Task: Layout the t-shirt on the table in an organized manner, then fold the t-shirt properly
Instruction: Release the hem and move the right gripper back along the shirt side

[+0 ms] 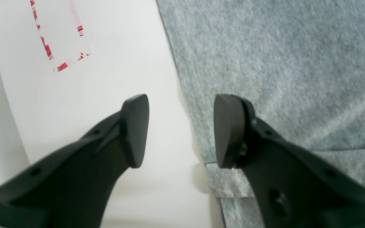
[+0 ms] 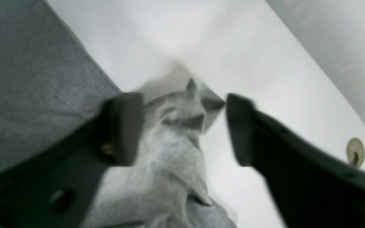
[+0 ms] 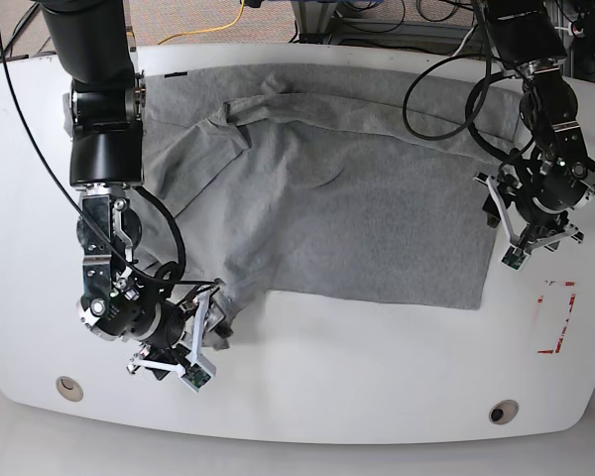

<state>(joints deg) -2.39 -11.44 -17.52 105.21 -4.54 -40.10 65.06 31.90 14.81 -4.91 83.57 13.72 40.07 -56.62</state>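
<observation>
Spreading under everything is the big glossy white table [image 3: 307,397] with its rounded edges, and over most of it lies the large heather-grey t-shirt [image 3: 357,218] of thin soft jersey, flat and smooth across its middle but rumpled into folds along the far edge and at one sleeve. The right pincer [image 2: 184,128], two matte black wedge-shaped fingers, stands with its jaws apart; between and just below them a bunched, creased corner of the grey cloth rises in a peak, lying loose between the pads, though that view is blurred. To that pincer's outer side the bare white top curves away, with a small round brass-coloured metal grommet [image 2: 355,151] set near the rim. The left pincer [image 1: 181,131] is likewise spread wide and holds nothing: one smooth rounded black pad hangs over bare tabletop, the other over the shirt's straight hemmed edge, which runs up between the two. Beyond it and to its outer side sits a worn rectangle of red tape [image 1: 59,44] stuck on the white surface.
</observation>
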